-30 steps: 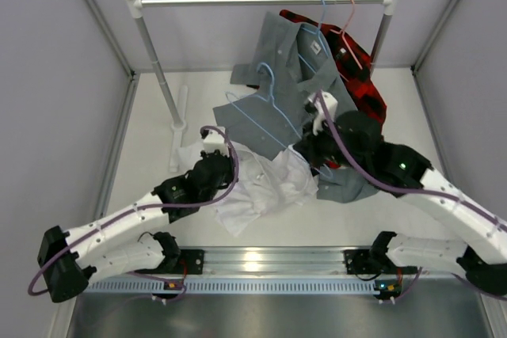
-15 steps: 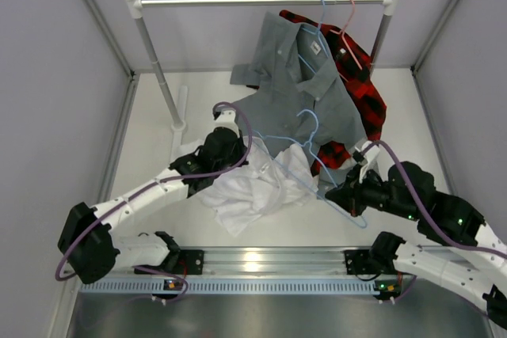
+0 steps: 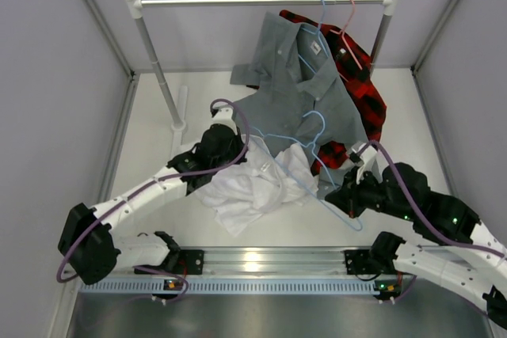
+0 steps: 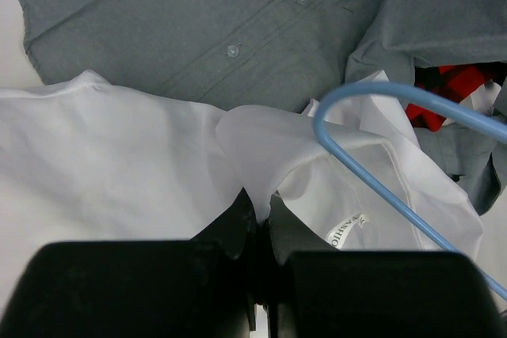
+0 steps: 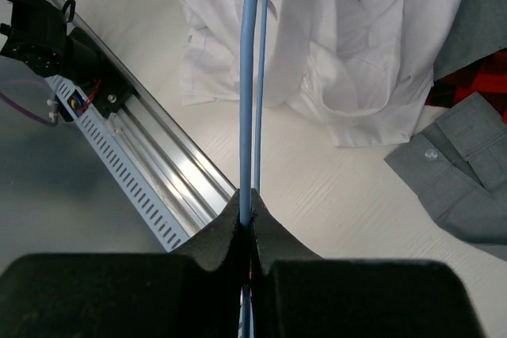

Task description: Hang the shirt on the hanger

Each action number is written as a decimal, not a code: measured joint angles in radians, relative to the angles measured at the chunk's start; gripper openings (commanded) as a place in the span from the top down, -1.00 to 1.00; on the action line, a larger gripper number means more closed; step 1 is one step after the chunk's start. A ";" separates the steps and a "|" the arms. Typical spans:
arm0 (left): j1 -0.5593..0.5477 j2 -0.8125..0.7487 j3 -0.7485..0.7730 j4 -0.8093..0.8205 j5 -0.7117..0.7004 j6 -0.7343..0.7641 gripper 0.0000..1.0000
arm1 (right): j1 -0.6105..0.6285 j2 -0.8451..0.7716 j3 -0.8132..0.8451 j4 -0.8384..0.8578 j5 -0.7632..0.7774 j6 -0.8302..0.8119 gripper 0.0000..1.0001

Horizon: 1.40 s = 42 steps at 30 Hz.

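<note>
step: hanger being fed into collar (judged) | left gripper (image 4: 257, 205) pinched on shirt (image 3: 252, 189) collar fabric; shirt crumpled on table (image 3: 444, 116) | right gripper (image 5: 247, 199) clamped on hanger (image 5: 247, 116), whose end is held over the collar | next: end to be slid inside the neck opening

- Pale grey matte walls (image 3: 55, 77) close the space on 3 sides: left, back and right.
- A flat white tabletop (image 3: 150, 128) forms the floor between them.
- A white garment rack (image 3: 156, 65) with 2 upright posts and a silver crossbar (image 3: 238, 1) stands at the back.
- A ribbed aluminium rail (image 3: 269, 261) along the near edge carries a bright glare.
</note>
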 measured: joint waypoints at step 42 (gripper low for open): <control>0.020 -0.093 0.295 -0.336 0.406 0.280 1.00 | 0.000 0.034 -0.082 0.336 -0.073 0.191 1.00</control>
